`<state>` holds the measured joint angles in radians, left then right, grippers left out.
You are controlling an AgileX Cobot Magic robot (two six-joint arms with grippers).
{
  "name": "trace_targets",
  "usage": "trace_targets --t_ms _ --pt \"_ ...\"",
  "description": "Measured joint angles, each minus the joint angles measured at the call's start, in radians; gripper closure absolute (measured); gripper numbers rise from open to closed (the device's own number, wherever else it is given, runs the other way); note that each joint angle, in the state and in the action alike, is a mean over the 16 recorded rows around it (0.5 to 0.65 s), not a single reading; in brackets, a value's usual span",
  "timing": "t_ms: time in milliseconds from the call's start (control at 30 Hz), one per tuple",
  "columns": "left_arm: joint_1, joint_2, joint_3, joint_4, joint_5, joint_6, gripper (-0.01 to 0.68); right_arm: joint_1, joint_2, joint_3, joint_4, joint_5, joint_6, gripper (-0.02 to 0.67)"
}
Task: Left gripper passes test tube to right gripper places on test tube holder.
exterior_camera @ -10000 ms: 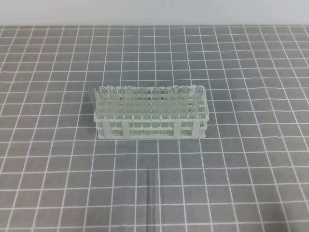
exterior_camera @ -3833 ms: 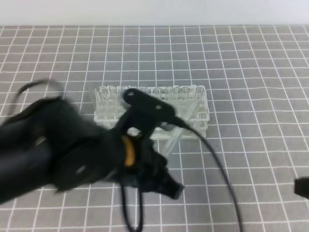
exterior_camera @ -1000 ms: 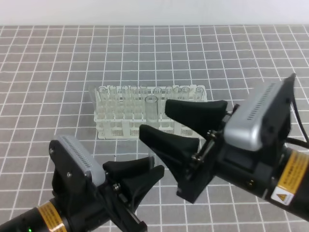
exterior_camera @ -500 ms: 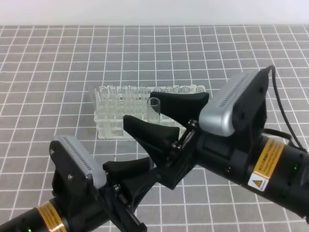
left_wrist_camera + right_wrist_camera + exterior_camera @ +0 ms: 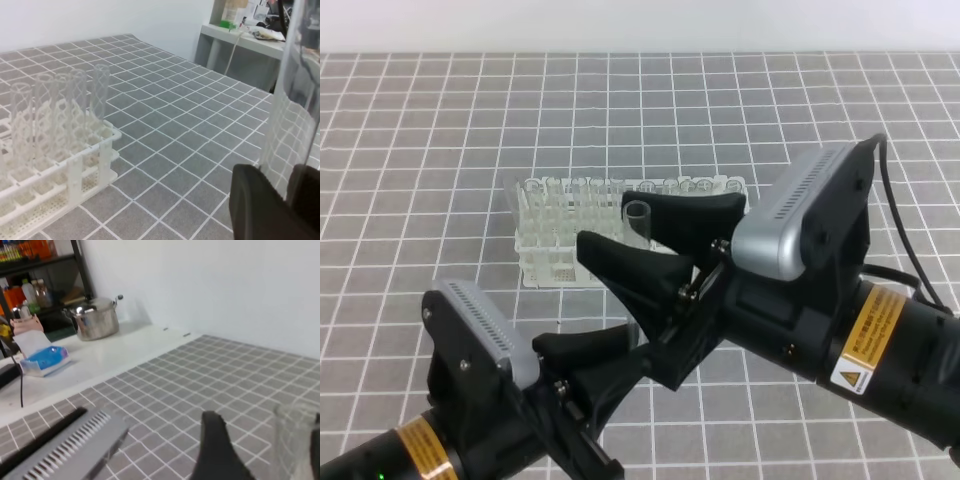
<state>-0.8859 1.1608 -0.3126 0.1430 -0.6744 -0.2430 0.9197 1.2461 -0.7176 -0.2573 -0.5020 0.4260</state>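
The test tube (image 5: 637, 220) stands upright in front of the white test tube holder (image 5: 552, 245), its open rim showing above black fingers. My left gripper (image 5: 615, 358) is shut on the tube's lower part from the bottom left. In the left wrist view the tube (image 5: 295, 100) rises between the two black pads (image 5: 257, 210). My right gripper (image 5: 618, 224) reaches in from the right, open, with one finger on each side of the tube. In the right wrist view the tube (image 5: 295, 440) stands beside a finger (image 5: 215, 450). The tube's bottom is hidden.
The holder (image 5: 60, 170) carries several clear tubes in its back rows. A grey mat with a white grid (image 5: 440, 120) covers the table. A steel pot (image 5: 97, 320) and a blue box (image 5: 45, 360) sit on a counter off the mat.
Over the last second my right gripper has moved left until its open fingers straddle the tube. My left gripper still holds the tube in the same place.
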Motion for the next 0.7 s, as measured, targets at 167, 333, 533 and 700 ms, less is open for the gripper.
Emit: trace_targets --t_ms 167,333,533,700 --pt "0.0 0.0 0.0 -0.007 0.0 0.0 0.645 0.0 0.001 0.0 -0.004 0.007 0.006 0.283" --pt "0.0 0.0 0.0 -0.012 0.002 0.0 0.639 0.0 0.002 0.0 -0.008 0.01 0.012 0.303" --pt "0.0 0.0 0.0 -0.014 0.0 0.0 0.65 0.0 0.002 0.0 -0.009 0.01 0.013 0.369" --pt "0.0 0.0 0.0 -0.014 0.002 0.0 0.639 -0.001 0.002 0.0 -0.01 0.012 0.008 0.444"
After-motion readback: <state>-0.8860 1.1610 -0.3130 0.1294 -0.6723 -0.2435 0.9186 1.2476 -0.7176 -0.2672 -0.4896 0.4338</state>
